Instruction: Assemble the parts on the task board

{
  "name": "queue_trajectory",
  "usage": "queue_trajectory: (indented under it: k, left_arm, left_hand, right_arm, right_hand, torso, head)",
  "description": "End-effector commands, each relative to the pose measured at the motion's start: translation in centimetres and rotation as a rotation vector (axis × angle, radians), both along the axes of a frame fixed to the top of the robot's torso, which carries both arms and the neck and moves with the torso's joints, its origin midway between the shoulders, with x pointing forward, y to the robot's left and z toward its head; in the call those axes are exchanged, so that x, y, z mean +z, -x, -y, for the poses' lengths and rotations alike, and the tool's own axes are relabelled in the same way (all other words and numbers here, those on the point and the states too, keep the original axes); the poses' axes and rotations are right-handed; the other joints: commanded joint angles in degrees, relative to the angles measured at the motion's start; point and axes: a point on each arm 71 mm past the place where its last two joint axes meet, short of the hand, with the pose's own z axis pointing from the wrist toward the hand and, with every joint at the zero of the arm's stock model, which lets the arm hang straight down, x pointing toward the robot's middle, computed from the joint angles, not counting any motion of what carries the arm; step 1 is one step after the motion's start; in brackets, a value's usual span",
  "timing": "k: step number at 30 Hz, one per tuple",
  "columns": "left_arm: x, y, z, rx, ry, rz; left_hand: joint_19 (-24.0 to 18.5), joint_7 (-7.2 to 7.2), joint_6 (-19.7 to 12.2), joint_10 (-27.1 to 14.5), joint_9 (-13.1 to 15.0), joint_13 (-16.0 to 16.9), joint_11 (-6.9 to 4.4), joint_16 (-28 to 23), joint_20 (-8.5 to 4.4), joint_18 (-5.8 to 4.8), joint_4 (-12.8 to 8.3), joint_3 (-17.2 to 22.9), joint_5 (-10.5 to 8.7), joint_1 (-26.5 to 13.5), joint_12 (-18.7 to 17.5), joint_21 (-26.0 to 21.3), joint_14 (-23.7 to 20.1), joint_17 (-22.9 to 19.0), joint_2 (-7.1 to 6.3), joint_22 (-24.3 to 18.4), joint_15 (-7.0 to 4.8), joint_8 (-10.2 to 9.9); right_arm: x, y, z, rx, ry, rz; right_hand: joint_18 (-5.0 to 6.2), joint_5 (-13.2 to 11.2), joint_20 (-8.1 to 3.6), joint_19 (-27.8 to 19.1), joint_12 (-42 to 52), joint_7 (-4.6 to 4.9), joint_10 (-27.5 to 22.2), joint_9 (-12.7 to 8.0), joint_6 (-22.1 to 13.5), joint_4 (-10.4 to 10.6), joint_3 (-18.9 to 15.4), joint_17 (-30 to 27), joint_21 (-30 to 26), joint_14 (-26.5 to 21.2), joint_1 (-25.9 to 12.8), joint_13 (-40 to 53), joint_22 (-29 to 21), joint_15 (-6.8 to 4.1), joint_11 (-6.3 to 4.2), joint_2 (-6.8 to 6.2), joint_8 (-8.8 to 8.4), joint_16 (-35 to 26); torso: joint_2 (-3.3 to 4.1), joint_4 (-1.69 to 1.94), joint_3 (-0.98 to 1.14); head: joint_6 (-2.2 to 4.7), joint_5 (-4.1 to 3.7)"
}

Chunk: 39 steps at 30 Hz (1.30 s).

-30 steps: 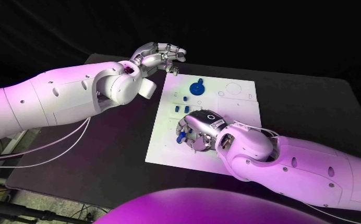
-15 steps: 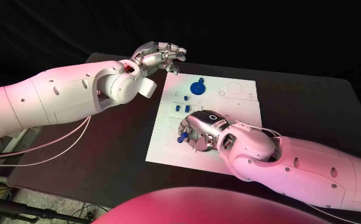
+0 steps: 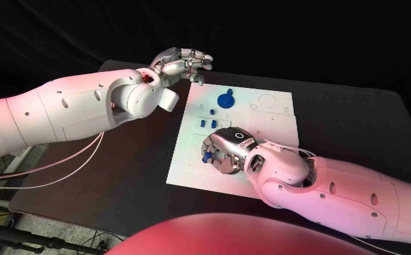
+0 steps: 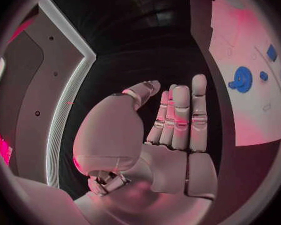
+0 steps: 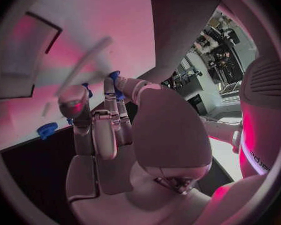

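The white task board (image 3: pixel 265 125) lies mid-table. On its far part sits a blue gear (image 3: pixel 225 100), also seen as the gear (image 4: pixel 243 79) and the gear (image 5: pixel 47 130). Small blue pegs (image 3: pixel 204 123) stand near the board's left side. My right hand (image 3: pixel 224 148) is held over the board's near left part, and thumb and a finger pinch a small blue part (image 5: pixel 115 79). That blue part (image 3: pixel 205 159) peeks out at the fingertips. My left hand (image 3: pixel 182 63) hovers off the board's far left corner, holding nothing; in the left wrist view the left hand (image 4: pixel 172 130) has its fingers straight.
The black table (image 3: pixel 128 166) stretches out around the board. Outlined sockets (image 3: pixel 267 101) mark the board's far right part. My left forearm (image 3: pixel 77 109) hangs over the table's left side, with white cables (image 3: pixel 60 172) below it.
My right hand and forearm have shifted slightly left over the board's near part. The left hand has stayed still.
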Motion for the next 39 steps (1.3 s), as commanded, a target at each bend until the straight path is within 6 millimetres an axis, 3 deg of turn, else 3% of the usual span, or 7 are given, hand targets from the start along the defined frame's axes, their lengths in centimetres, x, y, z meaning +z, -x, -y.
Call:
queue_trajectory:
  k: [1, 10, 14, 20, 25, 32, 39]
  left_arm:
    - [0.1, 0.1, 0.2, -0.016, 0.009, 0.002]
    - [0.1, 0.1, 0.2, -0.019, 0.009, 0.000]
    - [0.1, 0.1, 0.2, -0.019, 0.009, 0.000]
    - [0.1, 0.0, 0.2, -0.017, 0.008, 0.000]
    - [0.1, 0.0, 0.1, -0.016, 0.008, 0.001]
    - [0.1, 0.1, 0.0, -0.016, 0.010, 0.004]
    - [0.0, 0.0, 0.0, -0.017, 0.010, 0.003]
  left_hand:
    - [-0.01, -0.01, -0.46, -0.14, 0.01, -0.07, 0.19, -0.12, 0.23, 0.64, 0.30, -0.10, 0.14, -0.14, 0.00, 0.10, 0.05, -0.06, 0.40, -0.06, 0.27, 0.21]
    - [0.00, 0.02, -0.61, -0.22, 0.02, -0.10, 0.22, -0.12, 0.25, 0.64, 0.42, -0.16, 0.32, -0.25, 0.01, 0.07, 0.04, -0.05, 0.37, -0.16, 0.30, 0.32]
    - [0.00, 0.02, -0.61, -0.22, 0.02, -0.10, 0.22, -0.12, 0.25, 0.64, 0.42, -0.16, 0.32, -0.25, 0.01, 0.07, 0.04, -0.05, 0.37, -0.16, 0.30, 0.32]
    - [0.01, 0.02, -0.67, -0.25, 0.03, -0.11, 0.22, -0.09, 0.26, 0.64, 0.46, -0.18, 0.36, -0.28, 0.02, 0.06, 0.07, 0.04, 0.36, -0.21, 0.31, 0.39]
    - [0.01, 0.02, -0.71, -0.26, 0.02, -0.11, 0.22, -0.11, 0.26, 0.64, 0.45, -0.19, 0.37, -0.27, 0.02, 0.06, 0.05, -0.03, 0.33, -0.22, 0.31, 0.38]
    - [0.02, 0.03, -0.76, -0.27, 0.02, -0.12, 0.22, -0.13, 0.26, 0.64, 0.45, -0.18, 0.38, -0.25, 0.02, 0.05, 0.03, -0.08, 0.35, -0.24, 0.31, 0.40]
    - [0.03, 0.02, -0.76, -0.28, 0.04, -0.12, 0.21, -0.12, 0.26, 0.64, 0.47, -0.13, 0.41, -0.20, 0.05, 0.05, 0.04, -0.04, 0.44, -0.27, 0.30, 0.48]
  right_arm:
    - [-0.5, 0.3, -0.2, 0.012, 0.043, 0.008]
    - [-0.6, 0.5, -0.5, 0.013, 0.046, 0.016]
    - [-0.5, 0.6, -0.5, 0.006, 0.031, 0.021]
    - [0.2, 0.6, 0.0, -0.051, -0.038, 0.045]
    - [1.1, 0.8, 0.9, -0.097, -0.110, 0.062]
    - [3.5, 0.7, 2.9, -0.153, -0.219, 0.093]
    - [6.2, -0.7, 6.8, -0.235, -0.279, 0.049]
  right_hand:
    - [-0.66, 0.07, -0.33, -0.27, -0.23, -0.10, -0.43, 2.78, 0.15, -0.35, 0.10, -0.02, -0.30, 2.82, -0.75, -0.07, -0.07, -0.35, 0.10, -0.10, 0.15, 0.18]
    - [-0.58, -0.07, -0.12, -0.48, -0.32, 0.30, -1.35, 2.85, -1.23, -1.35, 0.57, 0.00, -0.98, 2.81, -2.49, -0.01, -0.24, -0.07, 0.45, -1.13, -0.50, 0.19]
    - [-0.39, 2.35, 0.51, -0.93, -0.16, 1.52, -3.02, 2.06, -5.12, -1.37, -0.77, 0.83, -2.66, 2.90, -5.91, 0.04, -0.93, 0.73, 1.42, -3.92, -2.80, 0.53]
    - [-0.13, 1.98, 0.80, -1.04, 0.19, 1.91, -3.93, 0.40, -10.65, -1.63, -3.42, 0.53, -3.81, 2.73, -7.55, 0.52, -1.48, 0.80, 1.39, -4.97, -5.90, 0.39]
    - [-0.08, 1.82, 0.64, -0.98, 0.37, 1.74, -4.15, -0.05, -11.54, -1.71, -5.98, 0.17, -4.28, 2.65, -7.62, 0.89, -1.70, 0.60, 1.15, -4.93, -6.28, 0.22]
    - [0.03, 3.00, 0.56, -0.91, 0.70, 1.81, -4.66, -0.87, -11.84, -0.08, -13.38, -0.35, -5.75, 2.56, -6.57, 1.80, -2.40, 0.56, 1.13, -3.66, -6.23, -0.15]
    - [-0.23, 3.69, 0.74, -0.29, 1.91, 1.62, -2.83, -0.51, -7.79, 0.65, -13.48, -0.06, -4.51, 2.71, -4.76, 2.63, -1.71, 0.75, 1.31, -2.94, -4.15, 0.01]
  torso:
    - [0.02, 0.01, -0.01]
    - [-0.03, -0.04, -0.02]
    - [-0.02, -0.02, 0.01]
    - [-0.03, -0.01, -0.01]
    - [-0.08, -0.08, 0.03]
    - [-0.18, -0.17, 0.04]
    - [-0.22, -0.08, 0.02]
  head:
    - [0.02, 0.01]
    - [0.00, -0.02]
    - [-0.03, -0.02]
    - [0.07, -0.21]
    - [0.24, -0.42]
    - [0.95, -1.14]
    - [1.77, -2.98]
